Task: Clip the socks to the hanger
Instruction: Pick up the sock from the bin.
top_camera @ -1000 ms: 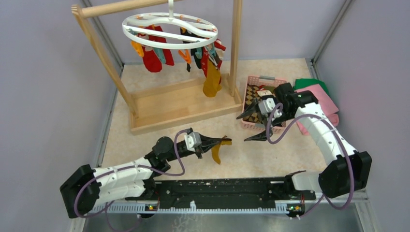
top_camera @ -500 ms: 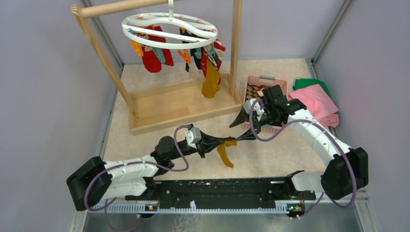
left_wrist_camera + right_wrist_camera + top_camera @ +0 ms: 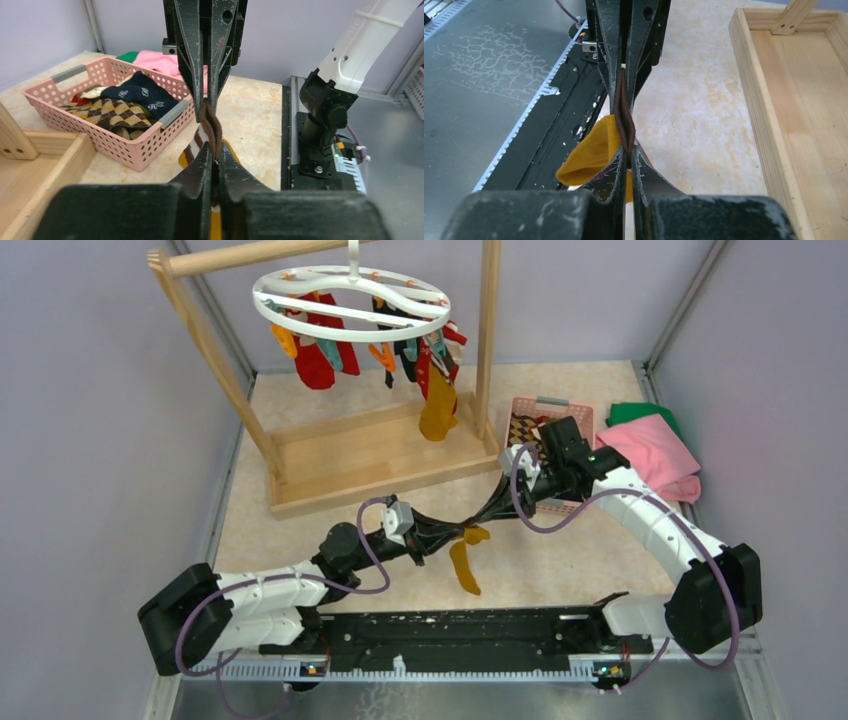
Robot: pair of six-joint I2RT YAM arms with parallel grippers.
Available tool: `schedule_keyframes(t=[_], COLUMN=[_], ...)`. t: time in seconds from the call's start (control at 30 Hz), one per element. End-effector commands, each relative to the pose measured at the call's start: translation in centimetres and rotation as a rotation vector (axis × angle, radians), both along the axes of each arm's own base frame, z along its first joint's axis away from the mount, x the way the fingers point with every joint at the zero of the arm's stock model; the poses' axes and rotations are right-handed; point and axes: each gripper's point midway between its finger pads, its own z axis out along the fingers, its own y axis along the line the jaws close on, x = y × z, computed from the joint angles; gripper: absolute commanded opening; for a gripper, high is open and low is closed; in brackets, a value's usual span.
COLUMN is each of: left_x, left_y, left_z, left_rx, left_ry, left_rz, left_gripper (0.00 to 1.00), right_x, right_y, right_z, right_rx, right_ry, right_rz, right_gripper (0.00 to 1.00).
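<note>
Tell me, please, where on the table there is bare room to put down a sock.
Bare table lies between the wooden rack front edge and the left arm, and between the hanging mustard sock and the base of the right arm. Crowded: the middle, where left tool and right tool both pinch that sock, and the back right, with basket and cloths.

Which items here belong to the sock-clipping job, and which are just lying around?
Job: mustard sock, pinched by left gripper and right gripper; hanger with clipped socks; loose socks in pink basket.
Lying about: pink cloth; green cloth; wooden rack, only carrying hanger.
</note>
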Motion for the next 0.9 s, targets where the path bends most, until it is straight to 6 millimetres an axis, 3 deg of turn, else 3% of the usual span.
schedule_keyframes(t=[0.0, 0.1, 0.2, 0.3, 0.57, 0.87], left_x=[0.3, 0.5, 0.7, 0.6, -0.6, -0.7], left_y=[1.0, 2.7, 4.7, 5.3, 4.1, 2.3], left_z=[1.5, 1.1, 1.0, 1.3, 2.9, 2.8], left_rx=[-0.086, -0.117, -0.161, -0.178, -0.236, -0.213], left_ry=[-0.034, -0.052, -0.035, -0.005, 0.03, 0.068], left_rz=[0.041, 0.088, 0.135, 0.131, 0.018, -0.061], left_gripper=[0.21, 0.52, 0.97, 0.99, 0.98, 0.86], right_x=[-0.4, 0.2, 0.4, 0.4, 0.5, 1.3], right_y=[0.4, 0.5, 0.5, 0.5, 0.5, 0.6], right_z=[2.0, 2.4, 2.2, 2.1, 2.5, 2.5], right_rx=[0.025, -0.006, -0.022, -0.025, -0.027, -0.044], right_ry=[0.017, 0.063, 0.073, 0.077, 0.079, 0.097], right_rz=[0.02, -0.01, -0.021, -0.02, -0.027, -0.068], right_gripper=[0.0, 0.0, 0.0, 0.0, 0.0, 0.0])
